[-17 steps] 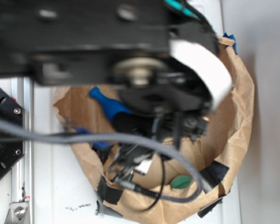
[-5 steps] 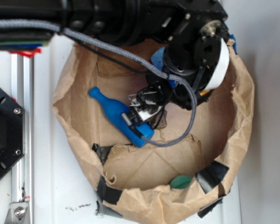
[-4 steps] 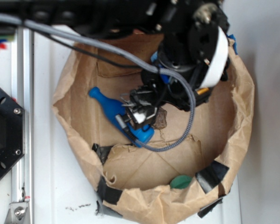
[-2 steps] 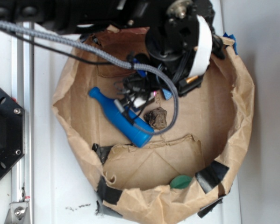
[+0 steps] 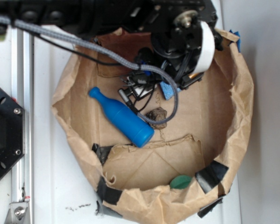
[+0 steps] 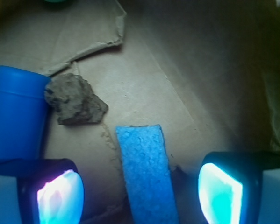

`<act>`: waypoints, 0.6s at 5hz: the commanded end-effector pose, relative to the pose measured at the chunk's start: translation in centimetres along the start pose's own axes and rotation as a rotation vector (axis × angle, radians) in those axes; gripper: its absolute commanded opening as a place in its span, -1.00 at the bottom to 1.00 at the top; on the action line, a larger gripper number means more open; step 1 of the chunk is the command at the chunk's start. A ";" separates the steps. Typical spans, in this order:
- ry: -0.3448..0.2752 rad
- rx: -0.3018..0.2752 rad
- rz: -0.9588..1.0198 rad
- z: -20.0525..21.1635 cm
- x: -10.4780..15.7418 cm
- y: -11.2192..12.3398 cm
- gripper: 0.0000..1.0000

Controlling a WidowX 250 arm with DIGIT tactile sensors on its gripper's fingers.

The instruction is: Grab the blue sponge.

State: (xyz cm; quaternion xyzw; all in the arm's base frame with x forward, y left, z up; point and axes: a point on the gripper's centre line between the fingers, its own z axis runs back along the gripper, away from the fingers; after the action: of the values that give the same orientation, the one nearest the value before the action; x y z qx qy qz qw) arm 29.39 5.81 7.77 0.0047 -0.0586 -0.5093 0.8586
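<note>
White tabletop w/ a crumpled brown paper ring taped up on it, cardboard floor inside. Your pincer is spread wide apart, nothing clamped — in the wrist view you've got one glowing pad on the left edge and the other on the right, and the blue sponge lies flat on the cardboard between them, running lengthwise toward the cam, touching neither pad afaict. In the exterior view only a corner of the sponge peeks out under the arm, near the top of the ring. Blue bottle lies on its side to the left, and a small grey-brown rock sits just beside the bottle's base, near the sponge's far end but apart from it.
</note>
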 end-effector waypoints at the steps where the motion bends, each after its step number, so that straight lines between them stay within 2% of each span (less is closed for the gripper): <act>1: 0.016 0.070 0.013 -0.3 -0.1 0.1 1.00; 3: 0.027 0.067 0.005 -3.6 0.7 0.7 1.00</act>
State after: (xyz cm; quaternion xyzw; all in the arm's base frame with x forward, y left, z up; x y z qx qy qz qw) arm 30.10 5.77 3.10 0.0235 -0.0450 -0.5040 0.8622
